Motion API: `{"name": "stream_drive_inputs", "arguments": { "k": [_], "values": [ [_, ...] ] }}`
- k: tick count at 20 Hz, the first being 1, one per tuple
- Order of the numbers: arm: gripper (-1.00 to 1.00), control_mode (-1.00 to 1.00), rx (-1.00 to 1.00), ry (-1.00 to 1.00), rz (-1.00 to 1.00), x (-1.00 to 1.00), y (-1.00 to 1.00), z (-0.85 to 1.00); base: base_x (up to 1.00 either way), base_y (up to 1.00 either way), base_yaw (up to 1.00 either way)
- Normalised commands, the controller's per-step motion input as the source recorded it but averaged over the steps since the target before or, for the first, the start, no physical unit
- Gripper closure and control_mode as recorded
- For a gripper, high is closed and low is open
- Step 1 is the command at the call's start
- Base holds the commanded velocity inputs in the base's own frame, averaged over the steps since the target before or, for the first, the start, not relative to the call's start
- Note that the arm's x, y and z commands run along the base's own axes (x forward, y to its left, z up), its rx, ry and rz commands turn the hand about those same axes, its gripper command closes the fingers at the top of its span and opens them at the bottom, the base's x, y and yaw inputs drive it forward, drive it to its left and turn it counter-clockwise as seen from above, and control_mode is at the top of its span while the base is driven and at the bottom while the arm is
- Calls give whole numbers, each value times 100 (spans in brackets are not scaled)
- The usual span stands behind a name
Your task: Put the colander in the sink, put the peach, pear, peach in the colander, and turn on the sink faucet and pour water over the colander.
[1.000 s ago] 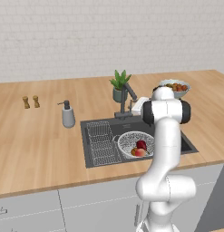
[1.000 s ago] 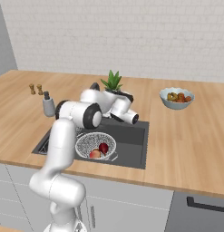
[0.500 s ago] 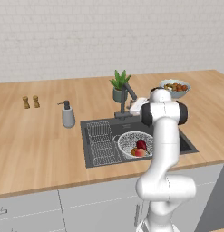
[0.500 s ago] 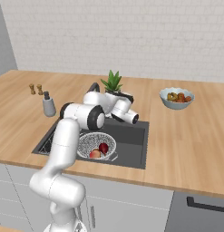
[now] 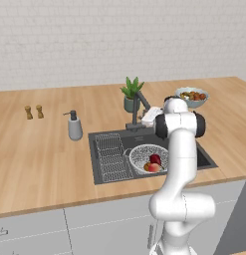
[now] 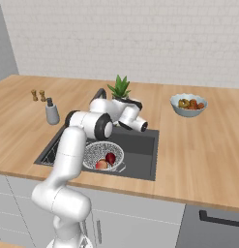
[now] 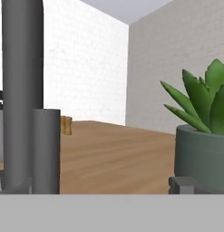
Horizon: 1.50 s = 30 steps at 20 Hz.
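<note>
The colander [image 5: 144,155] [image 6: 97,152] sits in the dark sink [image 5: 191,149] [image 6: 140,150]. Inside it lie the dark red pear [image 5: 155,159] [image 6: 110,157] and an orange-pink peach [image 5: 152,168] [image 6: 101,164]; I cannot tell a second peach apart. The sink faucet [image 5: 136,109] [image 6: 99,93] stands behind the basin. My gripper [image 5: 145,118] [image 6: 97,103] [image 7: 102,188] hovers open right beside it, holding nothing. In the hand view the faucet [image 7: 21,90] rises close at the left. Water is out of view.
A potted plant [image 5: 130,93] [image 6: 120,89] [image 7: 202,136] stands just behind the faucet. A blue-grey fruit bowl [image 5: 192,96] [image 6: 188,104] is at the back right, a soap dispenser [image 5: 74,127] [image 6: 52,113] and two small shakers [image 5: 34,111] at the left.
The arm has shifted slightly, bringing the hand a little closer to the faucet. The jaws stay open and the fruit in the colander has not moved.
</note>
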Motion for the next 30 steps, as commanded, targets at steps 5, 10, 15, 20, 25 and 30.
{"name": "stream_drive_inputs", "arguments": {
  "k": [5, 10, 15, 20, 25, 30],
  "values": [
    [100, -100, 0, 0, -8, 5, 23, 0, 0, 0, 0],
    [100, -100, 0, 0, -10, 14, 0, 0, 0, 0, 0],
    [100, -100, 0, 0, -6, 17, -17, 0, 0, 0, 0],
    [100, -100, 0, 0, -3, 15, -36, 0, 0, 0, 0],
    [100, -100, -1, 0, -2, 7, -38, -6, 0, 0, 0],
    [100, -100, -3, -2, -2, 0, -38, -16, 0, 0, 0]
  ]
}}
